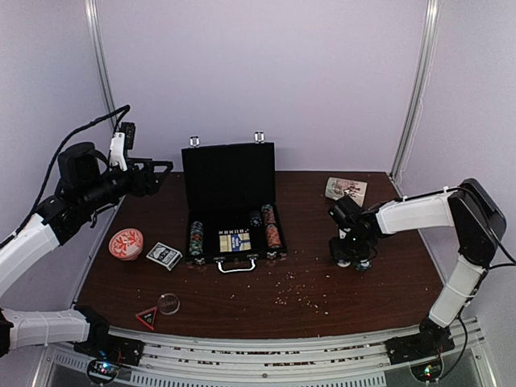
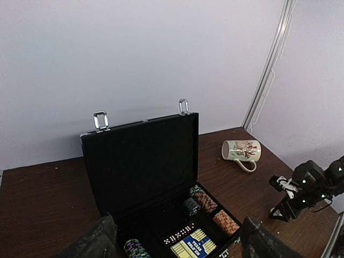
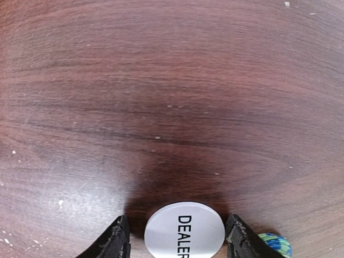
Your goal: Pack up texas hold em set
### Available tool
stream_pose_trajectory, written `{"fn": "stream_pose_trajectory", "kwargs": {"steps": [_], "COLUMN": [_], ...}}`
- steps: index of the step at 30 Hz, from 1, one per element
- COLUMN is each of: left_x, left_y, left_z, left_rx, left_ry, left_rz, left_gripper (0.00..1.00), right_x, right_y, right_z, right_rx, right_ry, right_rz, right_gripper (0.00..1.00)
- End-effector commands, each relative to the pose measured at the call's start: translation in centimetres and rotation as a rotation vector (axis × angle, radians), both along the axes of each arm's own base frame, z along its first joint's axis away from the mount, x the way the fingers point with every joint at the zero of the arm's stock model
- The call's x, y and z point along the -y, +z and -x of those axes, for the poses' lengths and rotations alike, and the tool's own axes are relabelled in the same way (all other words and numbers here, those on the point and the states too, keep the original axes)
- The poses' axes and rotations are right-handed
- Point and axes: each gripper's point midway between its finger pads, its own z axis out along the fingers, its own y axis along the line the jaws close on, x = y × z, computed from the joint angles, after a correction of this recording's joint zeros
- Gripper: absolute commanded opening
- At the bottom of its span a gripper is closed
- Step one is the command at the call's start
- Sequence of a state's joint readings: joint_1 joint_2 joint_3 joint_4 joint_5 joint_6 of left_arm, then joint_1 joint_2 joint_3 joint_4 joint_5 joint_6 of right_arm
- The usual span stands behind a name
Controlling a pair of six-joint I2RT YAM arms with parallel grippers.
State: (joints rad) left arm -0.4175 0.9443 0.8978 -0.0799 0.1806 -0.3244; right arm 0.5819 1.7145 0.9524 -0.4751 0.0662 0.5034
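Note:
The black briefcase stands open at the table's middle, lid upright. Its tray holds striped chip stacks, a boxed card deck and a row of dice. Another boxed deck lies on the table left of the case. My right gripper is down on the table, open, its fingers on either side of a white round DEALER button with a small gap on each side. A blue-green chip lies just beside it. My left gripper is open and empty, raised up left of the case.
An orange-red patterned dish sits at the left. A clear round disc and a red triangle lie near the front left. A white printed mug lies on its side at the back right. Crumbs are scattered in front of the case.

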Motion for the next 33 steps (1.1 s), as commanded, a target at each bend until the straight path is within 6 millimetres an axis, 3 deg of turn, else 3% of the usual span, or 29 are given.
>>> {"fn": "stream_pose_trajectory", "kwargs": {"steps": [1, 10, 16, 21, 28, 33], "left_x": [0.1, 0.1, 0.1, 0.2, 0.2, 0.2], "left_y": [1.6, 1.6, 1.7, 1.6, 1.6, 1.6], "left_z": [-0.2, -0.2, -0.2, -0.1, -0.1, -0.1], "left_rx": [0.038, 0.038, 0.038, 0.037, 0.035, 0.036], "left_ry": [-0.005, -0.007, -0.008, -0.016, -0.016, -0.012], "left_rz": [0.031, 0.031, 0.033, 0.034, 0.034, 0.034], "left_gripper": [0.82, 0.82, 0.82, 0.82, 0.82, 0.82], "right_x": [-1.2, -5.0, -8.2, -7.9, -7.2, -8.3], "right_y": [-1.1, -1.5, -0.3, 1.4, 1.1, 0.6], "right_z": [1.3, 3.7, 4.8, 3.9, 3.8, 3.5], "right_rx": [-0.090, -0.181, -0.161, -0.049, -0.027, -0.031], "right_ry": [0.046, 0.163, 0.227, 0.265, 0.294, 0.309], "right_rz": [-0.054, -0.126, -0.130, 0.022, 0.116, 0.083], "right_gripper": [0.60, 0.55, 0.55, 0.61, 0.69, 0.68]}}
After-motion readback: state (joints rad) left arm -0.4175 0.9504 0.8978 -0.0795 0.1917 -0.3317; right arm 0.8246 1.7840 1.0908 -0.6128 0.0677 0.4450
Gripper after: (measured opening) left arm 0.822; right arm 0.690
